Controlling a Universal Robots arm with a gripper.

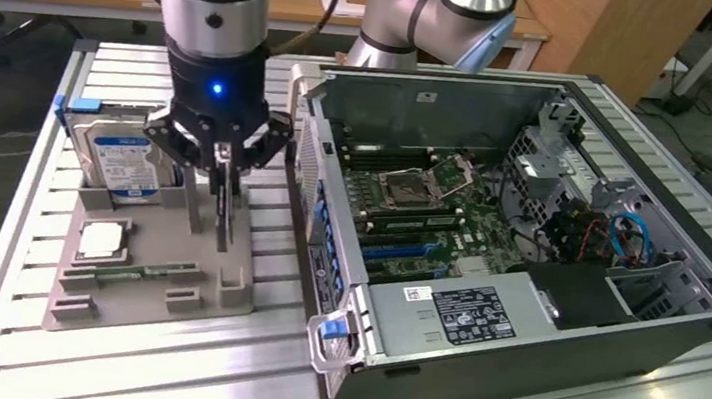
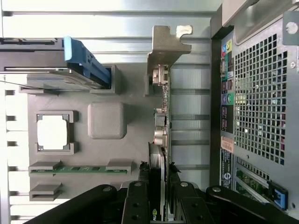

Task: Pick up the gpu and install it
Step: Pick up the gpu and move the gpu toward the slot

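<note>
Exterior view: my arm (image 1: 210,2) stands straight up over the bench (image 1: 175,370), wrist vertical, claw (image 1: 222,176) pointing down. Directly beneath the claw the gpu (image 1: 227,223) hangs in its grip, above the grey tray (image 1: 143,301). The claw holds it upright, with fingers on either face. The card's lower edge has left its slot. The drive (image 1: 119,157) stands in the tray just beside the claw, on the side away from the open case (image 1: 519,309). The case lies on its side on the claw's other flank, near at hand, its board facing up to take a card from above.

Wrist view: looking down the claw (image 2: 159,200), I see the gpu (image 2: 163,121) edge-on, running away from the grip to its silvery bracket (image 2: 166,44) at the far end. The fingers (image 2: 137,200) sit narrow, pressed to both faces of the card near the end opposite the bracket, so I judge the claw clamped on the gpu. Off to the drive side of the claw lie the square chip (image 2: 52,132) and the green memory stick (image 2: 77,169) in their own pockets, apart from the card.
</note>
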